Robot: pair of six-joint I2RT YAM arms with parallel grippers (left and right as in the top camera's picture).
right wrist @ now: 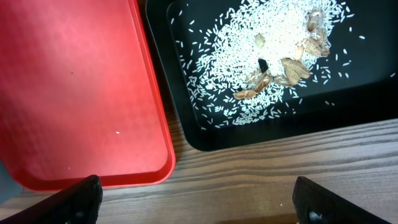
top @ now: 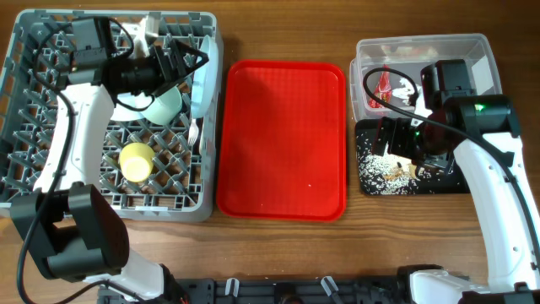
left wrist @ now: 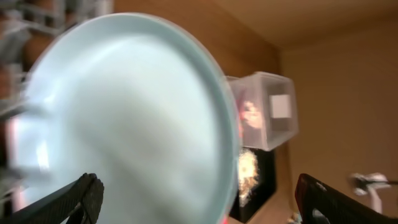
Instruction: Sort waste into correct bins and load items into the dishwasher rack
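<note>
left arm (top: 72, 127): stretched forward, wrist turned rightward
left gripper (top: 181, 63): jaws wide apart
right arm (top: 498, 194): bent, wrist pointing down
right gripper (right wrist: 200, 202): jaws wide apart

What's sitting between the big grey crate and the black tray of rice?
The flat red tray lies there; the overhead view shows it.

The wooden desk (top: 287, 253) carries four things. The grey dishwasher rack (top: 126, 205) sits at its left end. The flat red tray (top: 283, 139) lies in the middle, just beside the rack. At the right lies the black tray (top: 439, 184), a narrow strip of wood apart from the red tray, with the clear tub (top: 371, 51) right behind it.
</note>
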